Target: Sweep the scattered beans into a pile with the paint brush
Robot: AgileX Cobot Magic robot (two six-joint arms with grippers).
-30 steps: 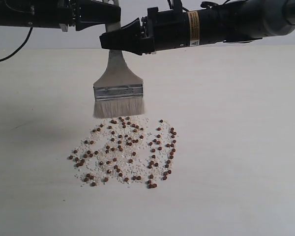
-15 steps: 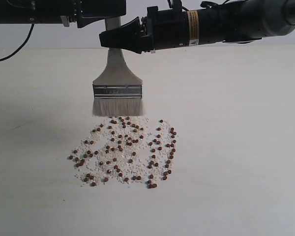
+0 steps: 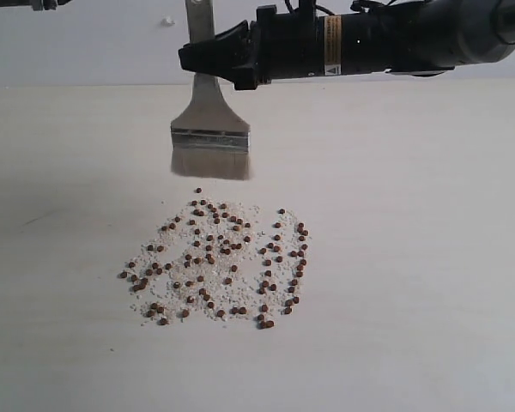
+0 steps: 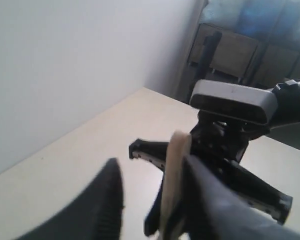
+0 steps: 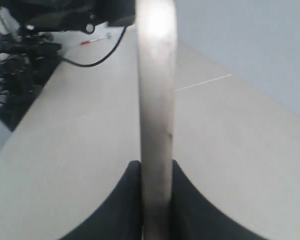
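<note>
Now that the left fingers (image 4: 107, 200) have spread and pulled away, we hold the paint brush (image 3: 209, 137) clenched in the right fingers (image 3: 219, 60), raised clear above the beans (image 3: 219, 257) scattered mid-frame on the surface (image 3: 412, 257); sweeping awaits.

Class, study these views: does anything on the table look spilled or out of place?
The beans lie spilled in a loose scatter on the table, not heaped. The paint brush hangs in the right gripper, bristles clear of them.

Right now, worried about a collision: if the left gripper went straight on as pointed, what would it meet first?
Probably the paint brush, its handle just ahead of the left gripper; the right gripper holding it sits close behind.
</note>
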